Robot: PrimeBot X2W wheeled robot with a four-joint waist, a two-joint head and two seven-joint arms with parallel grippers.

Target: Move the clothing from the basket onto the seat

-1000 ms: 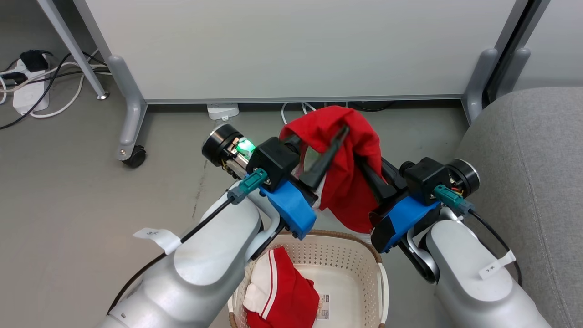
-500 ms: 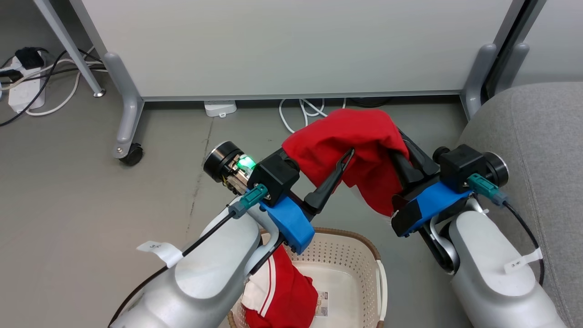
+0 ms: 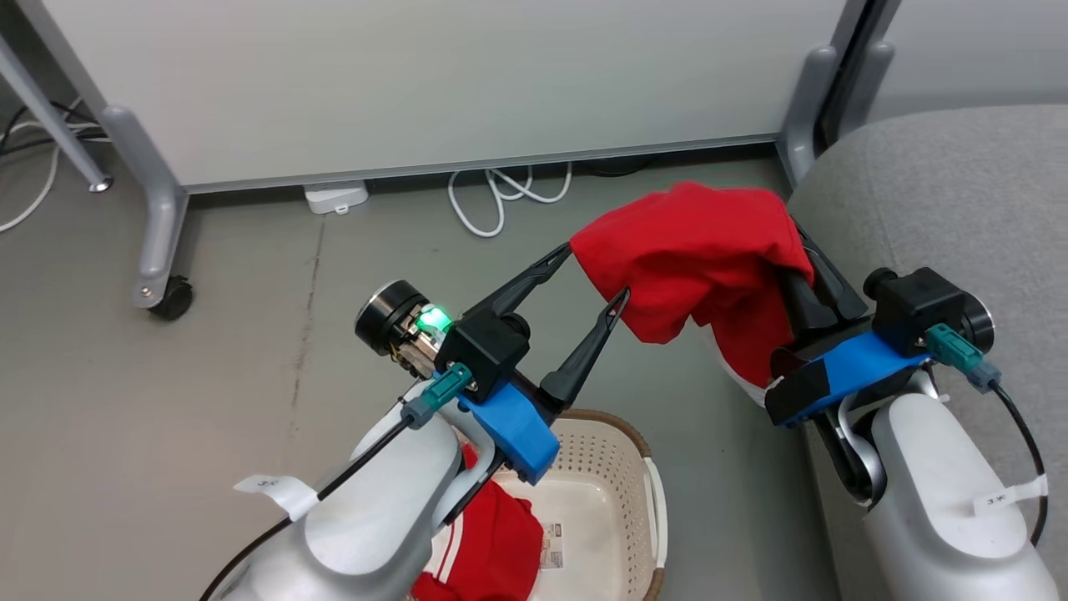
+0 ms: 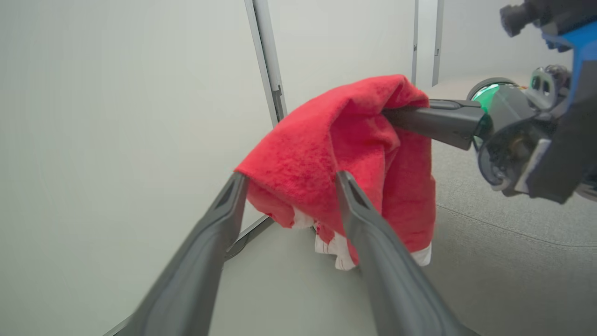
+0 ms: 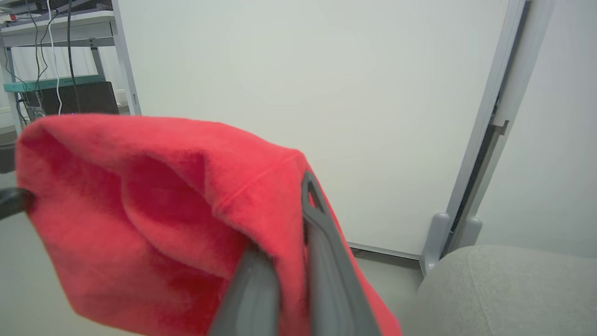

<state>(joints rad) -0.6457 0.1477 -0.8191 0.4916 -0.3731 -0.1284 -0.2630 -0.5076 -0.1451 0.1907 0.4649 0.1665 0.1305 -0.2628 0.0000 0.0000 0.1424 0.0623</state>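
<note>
Head view: we see the left gripper (image 3: pixel 596 270) with its 2 fingers spread wide. Their tips sit right at the near edge of a red garment (image 3: pixel 692 250), and nothing is pinched between them. We cannot tell whether the tips touch the cloth. The garment hangs in the air over the floor (image 3: pixel 209 376), draped over the fingers of the right gripper (image 3: pixel 793 250), whose tips are hidden under it. A white hem shows at its lower end. It hangs just beside the grey seat (image 3: pixel 943 192), not on it. Below the left arm is the basket (image 3: pixel 647 467), where a 2nd garment (image 3: pixel 492 542), red with white stripes, lies on the bottom beside a sticker. A white cable (image 3: pixel 501 192) lies on the floor by the foot of a pale board (image 3: pixel 417 83).

Left wrist view: the left gripper (image 4: pixel 291 179) stands open. The garment (image 4: pixel 336 140) bunches just past its 2 tips, with white fabric hanging underneath. The right gripper's fingers (image 4: pixel 438 123) enter the cloth from the right. The seat (image 4: pixel 513 261) lies below and behind them.

Right wrist view: the right gripper (image 5: pixel 284 219) is closed on the garment (image 5: pixel 154 210), with a fold of red cloth clamped between the 2 fingers. The rest spills to the left, where a dark fingertip (image 5: pixel 9 203) of the left gripper meets its edge. A corner of the seat (image 5: pixel 503 289) shows at the lower right.
</note>
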